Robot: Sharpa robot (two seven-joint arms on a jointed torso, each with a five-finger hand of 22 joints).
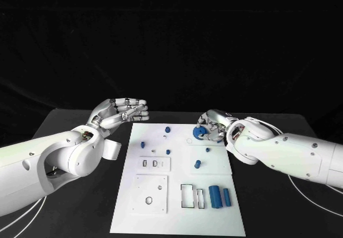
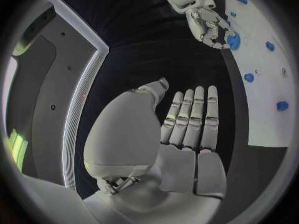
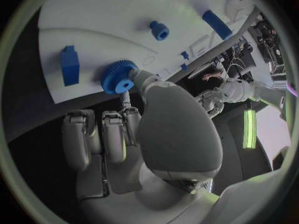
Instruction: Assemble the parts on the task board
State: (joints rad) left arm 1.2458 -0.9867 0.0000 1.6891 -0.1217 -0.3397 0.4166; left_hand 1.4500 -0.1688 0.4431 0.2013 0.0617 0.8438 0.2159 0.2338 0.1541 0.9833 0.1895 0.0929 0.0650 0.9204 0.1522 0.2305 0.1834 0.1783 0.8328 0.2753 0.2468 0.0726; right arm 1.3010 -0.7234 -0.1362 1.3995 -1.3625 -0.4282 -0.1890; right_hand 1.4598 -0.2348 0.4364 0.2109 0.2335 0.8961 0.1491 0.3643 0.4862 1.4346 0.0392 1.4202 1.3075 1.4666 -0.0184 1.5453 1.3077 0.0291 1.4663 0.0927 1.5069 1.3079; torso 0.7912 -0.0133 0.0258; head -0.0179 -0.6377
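Observation:
The white task board lies in the middle of the black table. My right hand is over its far right corner and pinches a blue gear between thumb and a finger. The right wrist view shows the gear close above the board, near its edge; whether it touches I cannot tell. My left hand hangs left of the board's far end and holds nothing. Its fingers lie straight, side by side. From the left wrist, the right hand and gear are also visible.
Several small blue parts stand on the board's far half, among them a peg and a block. A blue cylinder and a blue bar lie near rectangular slots. Two white inset plates have cutouts.

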